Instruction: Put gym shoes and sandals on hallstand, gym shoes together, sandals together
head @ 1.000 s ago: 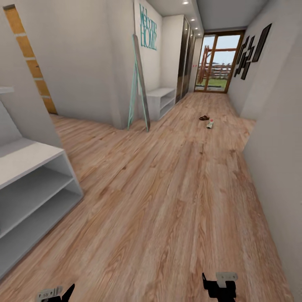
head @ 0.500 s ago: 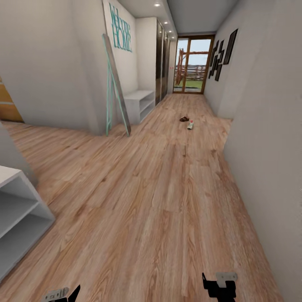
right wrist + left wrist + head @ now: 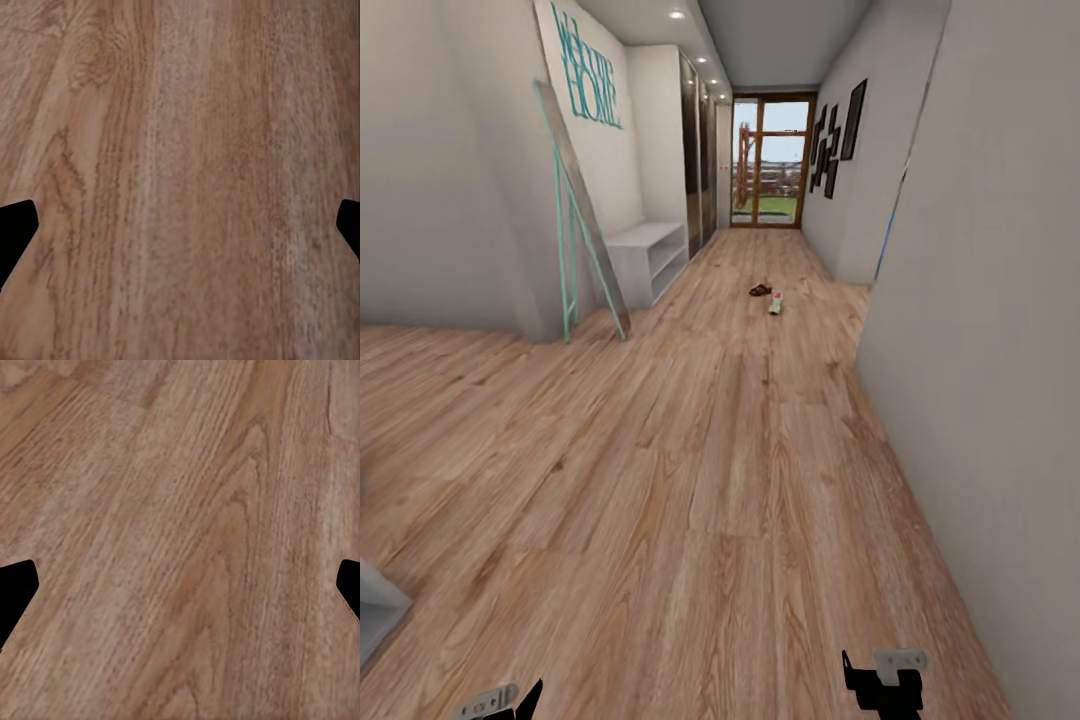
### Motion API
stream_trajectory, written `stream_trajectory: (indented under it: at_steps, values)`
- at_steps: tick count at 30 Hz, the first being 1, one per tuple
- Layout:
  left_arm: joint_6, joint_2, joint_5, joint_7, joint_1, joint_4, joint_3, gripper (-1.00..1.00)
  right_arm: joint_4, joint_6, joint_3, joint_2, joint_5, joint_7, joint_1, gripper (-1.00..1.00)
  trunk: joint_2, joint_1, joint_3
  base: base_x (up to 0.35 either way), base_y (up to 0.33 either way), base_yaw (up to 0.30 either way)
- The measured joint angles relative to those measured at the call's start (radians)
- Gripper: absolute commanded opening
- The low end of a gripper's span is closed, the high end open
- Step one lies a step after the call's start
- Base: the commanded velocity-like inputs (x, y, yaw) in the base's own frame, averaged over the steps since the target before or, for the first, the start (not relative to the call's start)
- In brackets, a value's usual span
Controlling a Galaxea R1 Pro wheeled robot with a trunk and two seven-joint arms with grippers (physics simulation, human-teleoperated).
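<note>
Starting at the fingers: in the left wrist view the left gripper point(image 3: 180, 585) shows two dark fingertips point(image 3: 15, 585) at opposite edges, spread wide with only bare corridor floor point(image 3: 180, 510) between them; nothing held. The right gripper point(image 3: 180, 225) reads the same, tips far apart over plain planks, empty. Both arms hang low at the bottom of the head view. Further out, well down the corridor, a dark sandal point(image 3: 760, 290) lies on the floor with a gym shoe point(image 3: 775, 303) just beside it; too small to tell their facing, and I can make out just one of each. A corner of the hallstand point(image 3: 375, 610) sits at the near left edge. A smaller white bench point(image 3: 645, 255) stands near the shoes, beside a leaning mirror point(image 3: 585, 220). Risks, as I judge them: taking that nearer bench for the rack; clipping the right wall point(image 3: 980, 350) where it juts out; long carries back, so a weak grasp could drop a shoe.
</note>
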Motion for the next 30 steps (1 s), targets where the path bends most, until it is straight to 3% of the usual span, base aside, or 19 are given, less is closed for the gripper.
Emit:
stream_trajectory:
  at_steps: [30]
  values:
    - [0.000, -0.002, 0.001, 0.010, 0.000, 0.003, -0.002, 1.00, 0.000, -0.001, 0.000, 0.000, 0.002, 0.003, 0.000, 1.00, 0.000, 0.000, 0.001, 0.338, 0.000, -0.007]
